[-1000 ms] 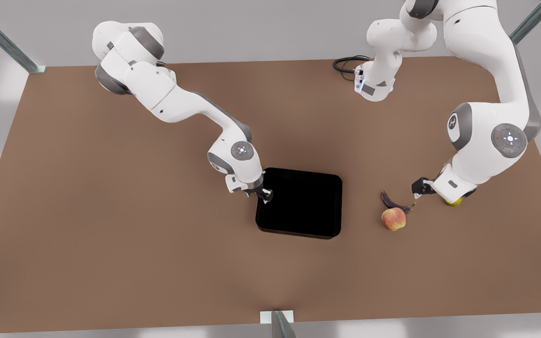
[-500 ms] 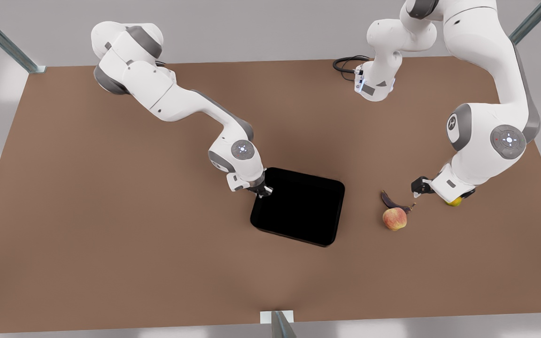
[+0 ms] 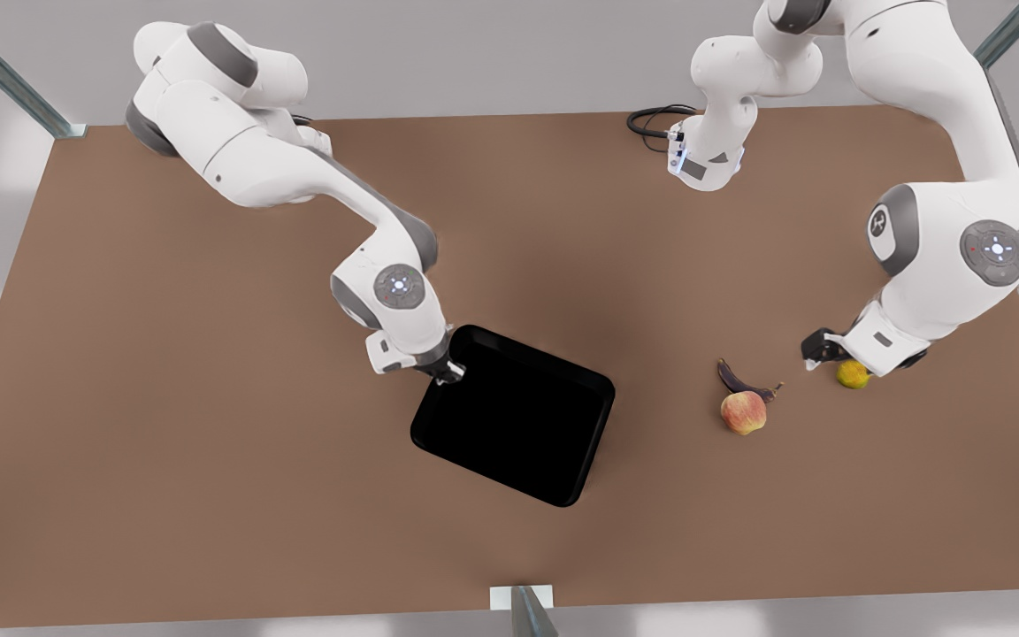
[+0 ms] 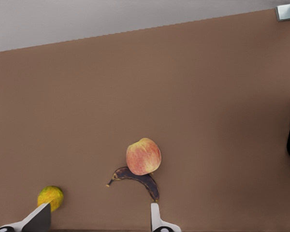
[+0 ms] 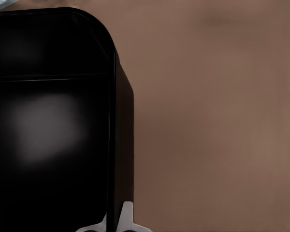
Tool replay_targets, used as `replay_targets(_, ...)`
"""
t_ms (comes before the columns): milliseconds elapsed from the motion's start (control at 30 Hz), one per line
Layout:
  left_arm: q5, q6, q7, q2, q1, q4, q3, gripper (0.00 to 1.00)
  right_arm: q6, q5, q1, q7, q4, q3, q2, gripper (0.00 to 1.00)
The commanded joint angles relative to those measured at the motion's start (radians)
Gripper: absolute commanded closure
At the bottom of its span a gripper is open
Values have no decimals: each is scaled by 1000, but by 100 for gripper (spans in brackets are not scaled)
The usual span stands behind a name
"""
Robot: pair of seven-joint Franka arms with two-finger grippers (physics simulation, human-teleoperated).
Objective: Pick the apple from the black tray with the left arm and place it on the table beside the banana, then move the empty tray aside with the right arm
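Glossy black rectangular shallow tray (image 3: 514, 414) with rounded corners, empty, lying skewed on the matte brown flat surface (image 3: 209, 442), near the middle in the front view. Right tool (image 3: 449, 374) at the tray's short side nearest the front view's left, fingers (image 5: 127, 218) closed together over the low raised rim (image 5: 113, 145), one inside the wall and one outside, as seen from the right wrist. Tray interior (image 5: 43, 125) dark with a dull pale reflection. Round red-and-yellow blotched apple (image 3: 743, 412) resting on the surface well apart from the tray, toward the front view's right. Small curved dark purple-brown banana (image 3: 739, 380) just beside the apple, touching or nearly touching it; thin stem tip pointing toward the left tool. From the left wrist, apple (image 4: 143, 156) overlapping the banana's (image 4: 137, 178) arc; contact between them cannot be told for certain. Left tool (image 3: 819, 351) well above the surface, close to the banana's stem tip in the front view, fingers (image 4: 156, 220) spread apart and holding nothing. Small yellow-green round fruit (image 3: 852, 374) just beside the left tool in the front view, also seen at one fingertip from the left wrist (image 4: 50, 197). Black coiled cable (image 3: 651, 121) lying at the surface's far edge by an arm base.
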Motion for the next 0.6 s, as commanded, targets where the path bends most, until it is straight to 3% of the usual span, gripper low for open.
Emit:
replay_targets(0, -5, -45, -14, 0, -4, 2, 4, 0, -208, 48, -4, -578, 23, -46, -31, 95)
replay_targets(67, -5, -43, -15, 2, -20, 16, -16, 0, -218, 225, 19, -851, 38, -218, -111, 95)
replay_targets(200, -3, -45, -6, -4, -19, 47, -22, 0, -251, 381, 23, -1179, 38, -414, -168, 95)
replay_targets(333, -3, -46, -3, -12, -19, 45, -22, 0, -317, 433, 31, -1434, 80, -545, -181, 95)
replay_targets(400, -3, -49, -3, -13, -19, 45, -23, 0, -316, 504, 45, -1601, 81, -655, -181, 95)
replay_targets(567, -1, -49, -3, -13, -17, 53, -22, 0, -313, 507, 42, -1817, 96, -779, -171, 96)
